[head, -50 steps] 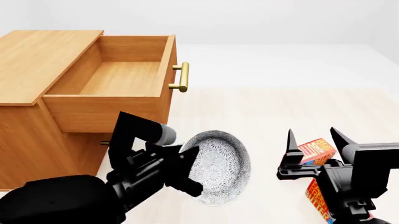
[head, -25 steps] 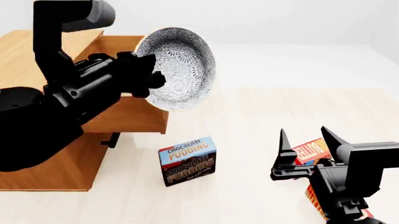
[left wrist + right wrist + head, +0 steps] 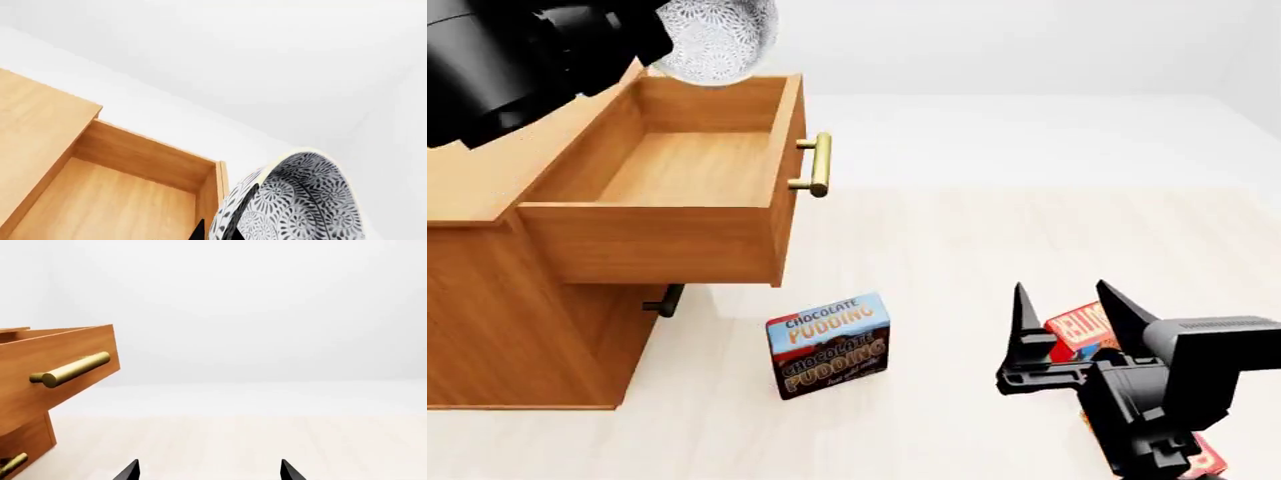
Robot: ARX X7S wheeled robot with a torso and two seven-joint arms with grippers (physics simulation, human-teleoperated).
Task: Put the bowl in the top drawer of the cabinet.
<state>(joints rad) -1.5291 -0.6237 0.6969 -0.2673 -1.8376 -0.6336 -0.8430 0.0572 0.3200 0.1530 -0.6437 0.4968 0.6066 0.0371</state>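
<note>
My left gripper (image 3: pixel 217 231) is shut on the rim of the bowl (image 3: pixel 713 37), one finger on each side of its wall. The speckled bowl (image 3: pixel 301 199) hangs tilted on edge above the far end of the top drawer (image 3: pixel 681 165). That drawer (image 3: pixel 113 205) stands pulled out of the cabinet (image 3: pixel 507 300), and its wooden inside is bare. My right gripper (image 3: pixel 1065 312) is open low at the right, holding nothing; in the right wrist view the right gripper (image 3: pixel 209 471) shows only bare floor between its tips.
A chocolate pudding box (image 3: pixel 829 344) stands on the floor in front of the cabinet. A red box (image 3: pixel 1084 326) lies under my right gripper. The brass handle (image 3: pixel 814 165) juts from the drawer front. The lower drawer's handle (image 3: pixel 12 464) shows below.
My left arm has lifted the bowl from in front of the drawer's face up and back, over the drawer's far end. The right gripper has drifted slightly left.
</note>
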